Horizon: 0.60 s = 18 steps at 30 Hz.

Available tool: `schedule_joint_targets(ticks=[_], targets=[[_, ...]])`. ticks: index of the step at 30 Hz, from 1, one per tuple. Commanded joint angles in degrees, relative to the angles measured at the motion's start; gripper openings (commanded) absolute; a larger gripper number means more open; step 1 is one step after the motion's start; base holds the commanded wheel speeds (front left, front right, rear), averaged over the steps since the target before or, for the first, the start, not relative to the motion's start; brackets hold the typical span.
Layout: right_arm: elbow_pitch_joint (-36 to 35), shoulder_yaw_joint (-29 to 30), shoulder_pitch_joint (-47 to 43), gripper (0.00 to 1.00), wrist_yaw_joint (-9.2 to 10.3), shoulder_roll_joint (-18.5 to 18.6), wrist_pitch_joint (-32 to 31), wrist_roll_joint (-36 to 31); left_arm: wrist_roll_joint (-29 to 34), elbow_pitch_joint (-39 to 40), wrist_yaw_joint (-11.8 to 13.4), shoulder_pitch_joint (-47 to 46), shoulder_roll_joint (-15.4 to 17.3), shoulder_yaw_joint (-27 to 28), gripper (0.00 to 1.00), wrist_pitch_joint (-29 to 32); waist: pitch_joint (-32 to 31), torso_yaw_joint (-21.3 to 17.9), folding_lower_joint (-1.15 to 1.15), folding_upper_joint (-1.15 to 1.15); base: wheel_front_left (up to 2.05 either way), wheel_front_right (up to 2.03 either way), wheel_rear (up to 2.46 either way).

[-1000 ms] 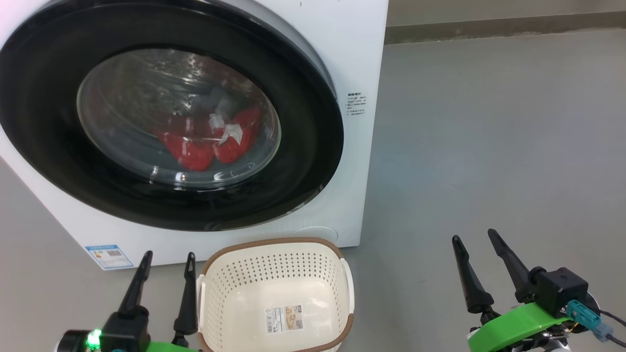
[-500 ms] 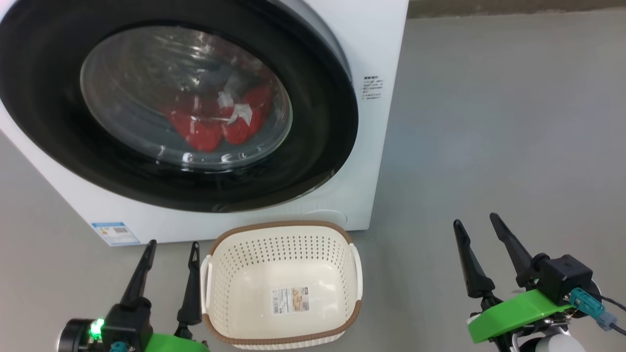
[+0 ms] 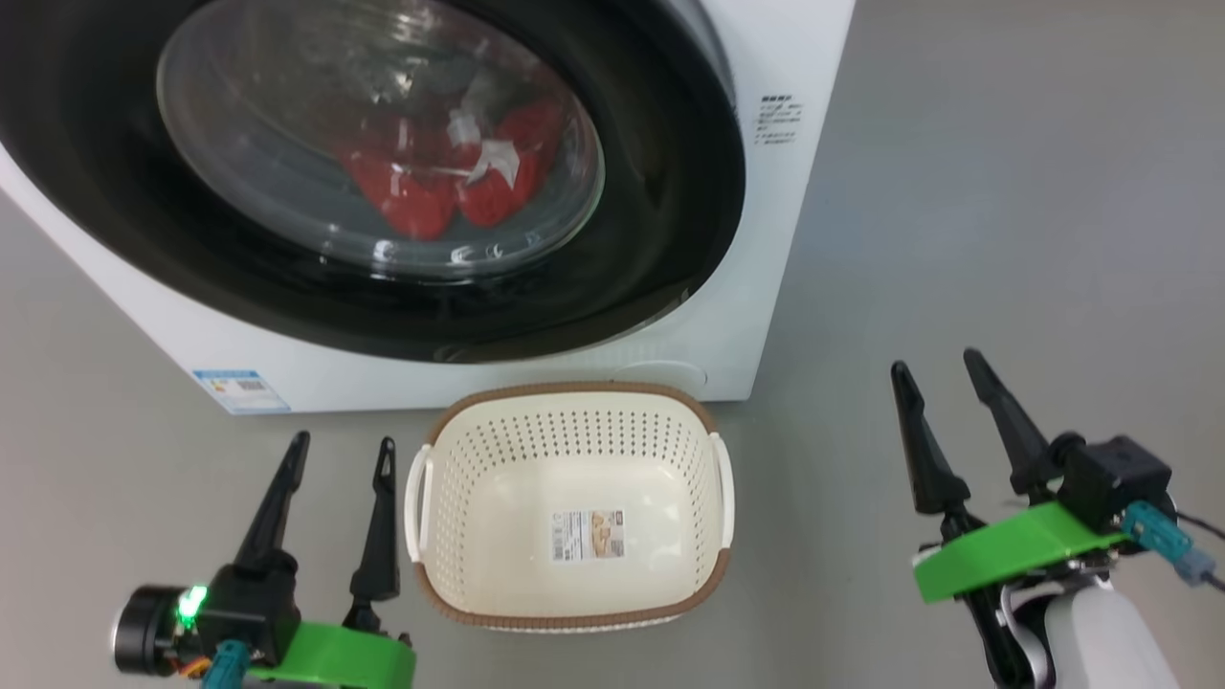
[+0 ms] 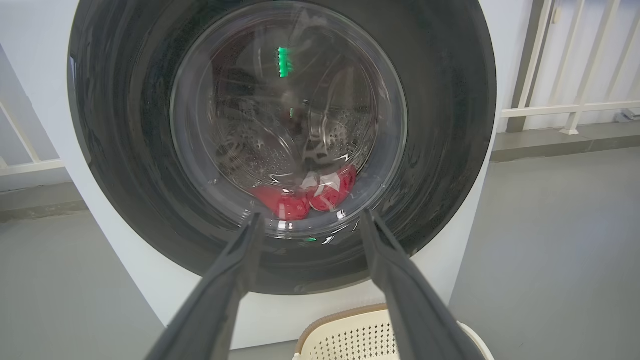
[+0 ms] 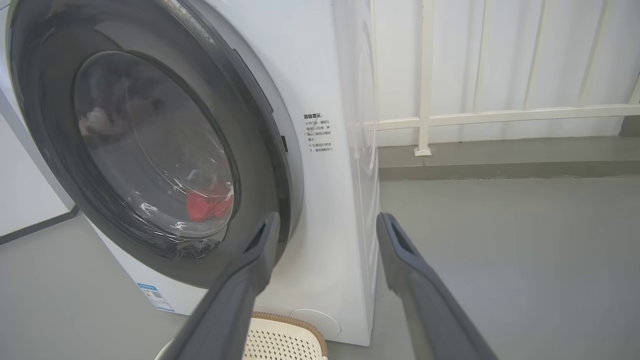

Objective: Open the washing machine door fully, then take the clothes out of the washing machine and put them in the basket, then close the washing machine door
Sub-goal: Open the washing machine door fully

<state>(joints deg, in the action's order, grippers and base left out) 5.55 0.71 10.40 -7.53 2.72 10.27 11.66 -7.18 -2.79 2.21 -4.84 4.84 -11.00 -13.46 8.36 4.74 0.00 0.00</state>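
On the grey floor (image 3: 1005, 191) in front of the white front-loading washing machine (image 3: 794, 239), the cream perforated basket (image 3: 574, 397) stands empty, just beside the foot of the machine and below the washing machine door (image 3: 670, 191). The door's glossy black rim lies against the machine's front. I cannot tell from here whether it is latched. Through the bulging glass, the red and white clothes (image 3: 450, 182) sit in a heap at the bottom of the drum.

Nothing has been taken out, so I'd say the first step, opening the door fully, is the one in hand, and it has not begun. The next move seems to call for hooking a finger behind the free edge of the rim and swinging the door wide. I can make out no handle, so which edge that is remains unclear.

Both arms sit low, one on each side of the basket, with their fingers pointing towards the machine. The left gripper (image 3: 344, 440) is just beside the basket's left handle, and its wrist camera faces the glass squarely. The right gripper (image 3: 936, 360) is well apart from the basket, out past the machine's right corner and aimed at the door's right edge. Both pairs of fingers are spread wide and hold nothing.
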Motion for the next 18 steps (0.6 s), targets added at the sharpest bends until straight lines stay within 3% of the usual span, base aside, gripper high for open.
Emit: schedule_joint_targets(ticks=[1,2,10,18], targets=[[-0.9,-1.2,2.9,0.17,0.04,0.2,0.9,0.5,-0.5,2.0,0.1,-2.9,0.9,1.6,1.0,-0.6,1.9,1.0,0.0,0.0,0.0,0.0,0.0],[-0.7,-1.1,3.7,0.0,0.04,0.2,1.0,0.4,-0.6,2.0,0.1,-3.1,0.8,1.5,1.0,-0.7,2.3,1.2,0.0,0.0,0.0,0.0,0.0],[1.6,-0.9,9.3,0.0,0.04,0.2,2.4,4.4,-0.7,2.1,0.3,-4.0,0.6,0.9,1.0,-1.0,4.6,2.0,0.0,0.0,0.0,0.0,0.0],[6.1,-1.4,16.6,0.0,0.04,0.2,3.3,16.6,-0.9,2.0,0.3,-5.1,0.5,0.5,1.0,-1.2,6.5,2.8,0.0,0.0,0.0,0.0,0.0]])
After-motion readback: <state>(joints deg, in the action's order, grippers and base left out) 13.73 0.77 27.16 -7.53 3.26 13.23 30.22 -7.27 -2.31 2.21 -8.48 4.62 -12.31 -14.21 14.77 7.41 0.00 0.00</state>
